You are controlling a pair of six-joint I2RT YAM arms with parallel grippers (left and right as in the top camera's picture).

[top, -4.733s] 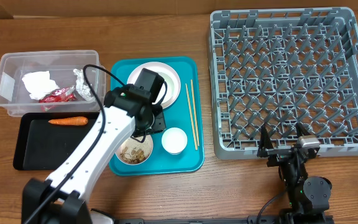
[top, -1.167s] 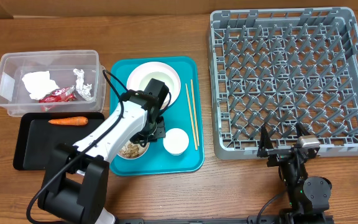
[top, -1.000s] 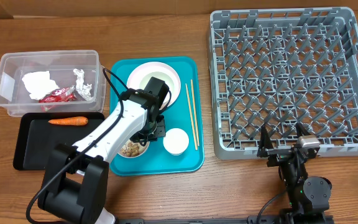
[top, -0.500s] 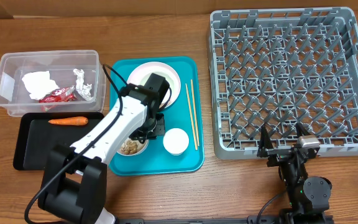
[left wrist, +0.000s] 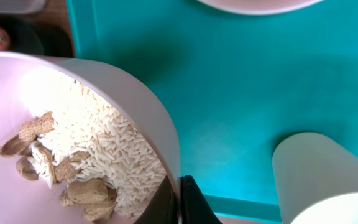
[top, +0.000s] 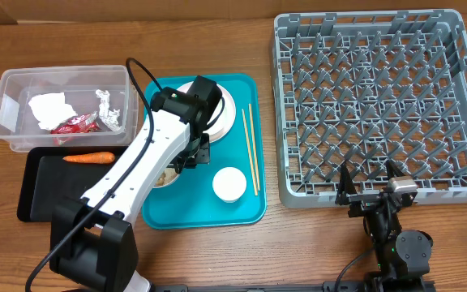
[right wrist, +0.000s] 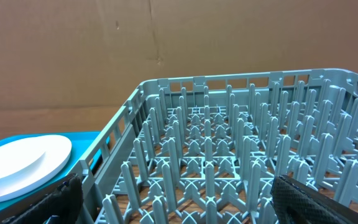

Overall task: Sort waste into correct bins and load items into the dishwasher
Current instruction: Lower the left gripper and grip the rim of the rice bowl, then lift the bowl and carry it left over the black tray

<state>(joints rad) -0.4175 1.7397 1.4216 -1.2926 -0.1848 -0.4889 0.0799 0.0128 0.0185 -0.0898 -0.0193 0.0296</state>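
Beside the bowl [left wrist: 138, 102], small cup [left wrist: 321, 177]

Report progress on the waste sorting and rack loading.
Done: tissue, red wrapper and foil lie in the clear tub; the carrot lies on the black tray. In hand: the left hand pinches the rim of the bowl of rice and scraps over the teal tray. Left: emptying that bowl, then racking it, the plate, cup and chopsticks; the dish rack holds nothing, the right hand open beside it.
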